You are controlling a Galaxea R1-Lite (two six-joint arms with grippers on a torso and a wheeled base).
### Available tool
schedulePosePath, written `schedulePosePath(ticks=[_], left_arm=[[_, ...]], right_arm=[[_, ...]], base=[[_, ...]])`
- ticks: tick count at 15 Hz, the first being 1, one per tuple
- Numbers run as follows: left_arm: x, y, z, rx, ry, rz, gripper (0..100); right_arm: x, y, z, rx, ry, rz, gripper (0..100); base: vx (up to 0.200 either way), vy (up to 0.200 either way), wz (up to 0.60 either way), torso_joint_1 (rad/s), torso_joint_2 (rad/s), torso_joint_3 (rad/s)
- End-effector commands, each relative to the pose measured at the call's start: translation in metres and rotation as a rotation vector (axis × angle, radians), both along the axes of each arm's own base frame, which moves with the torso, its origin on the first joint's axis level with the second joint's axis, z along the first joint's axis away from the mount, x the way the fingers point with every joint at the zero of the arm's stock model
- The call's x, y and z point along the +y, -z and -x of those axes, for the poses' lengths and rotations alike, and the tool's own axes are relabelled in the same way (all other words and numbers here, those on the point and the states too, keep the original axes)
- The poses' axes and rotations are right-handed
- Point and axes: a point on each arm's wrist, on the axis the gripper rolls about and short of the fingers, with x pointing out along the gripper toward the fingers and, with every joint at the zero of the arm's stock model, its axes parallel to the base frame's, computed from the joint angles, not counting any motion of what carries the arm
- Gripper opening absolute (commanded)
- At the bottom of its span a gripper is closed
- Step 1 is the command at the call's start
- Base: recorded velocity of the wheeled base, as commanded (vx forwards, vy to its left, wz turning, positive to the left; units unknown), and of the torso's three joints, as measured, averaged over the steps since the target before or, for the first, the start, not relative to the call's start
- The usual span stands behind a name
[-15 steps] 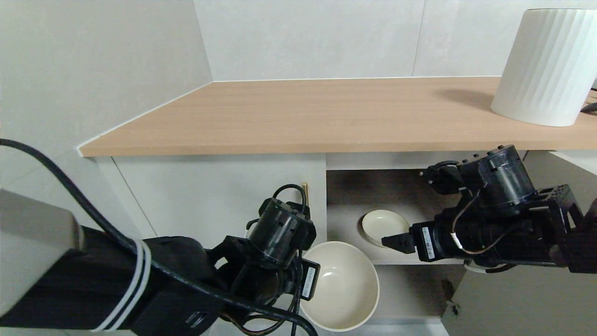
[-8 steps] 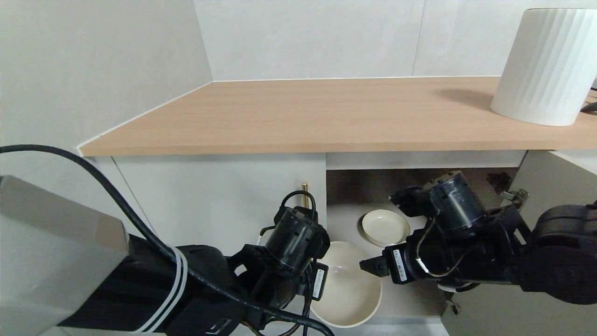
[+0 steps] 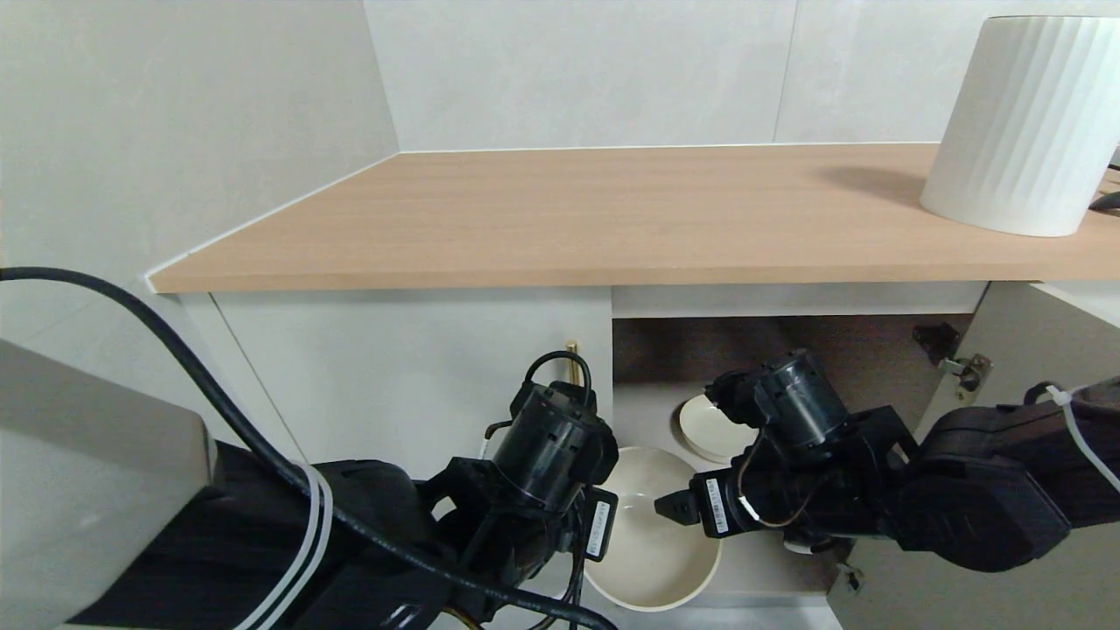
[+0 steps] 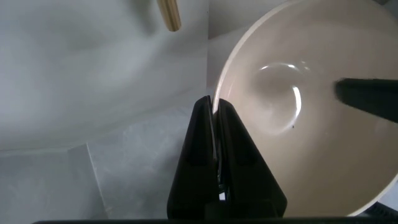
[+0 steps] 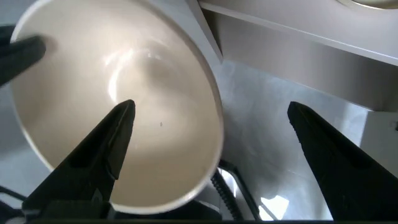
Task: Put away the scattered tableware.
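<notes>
Home kitchen — you're facing a base cabinet.
You've got a wood-look countertop (image 3: pixel 612 210) against a pale tiled wall (image 3: pixel 577 70), white cabinet fronts (image 3: pixel 411 367) with a small brass handle (image 3: pixel 572 357), and an open compartment (image 3: pixel 831 346) with a door hinge (image 3: pixel 962 367) — a cream dish (image 3: pixel 704 429) on its shelf, a cream bowl (image 3: pixel 652 542) just in front, a white ribbed container (image 3: pixel 1024 122) on the counter.
</notes>
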Motion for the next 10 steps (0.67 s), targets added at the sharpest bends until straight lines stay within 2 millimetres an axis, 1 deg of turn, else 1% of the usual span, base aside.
schedulePosePath(ticks=[1, 2, 10], left_arm=[[0.0003, -0.0015, 0.0003, -0.004, 0.0, 0.004, 0], [0.0004, -0.002, 0.0004, -0.005, 0.0, 0.005, 0], [-0.0006, 0.0026, -0.0005, 0.005, 0.0, -0.006, 0]], right_arm=[[0.0026, 0.0088, -0.0032, 0.014, 0.003, 0.011, 100], [0.003, 0.0095, -0.0037, 0.013, 0.003, 0.01, 0], [0.0029, 0.0083, -0.0028, 0.01, 0.002, 0.009, 0]], base=[[0.0, 0.0, 0.0, 0.0, 0.0, 0.0], [0.0, 0.0, 0.0, 0.0, 0.0, 0.0], [0.0, 0.0, 0.0, 0.0, 0.0, 0.0]])
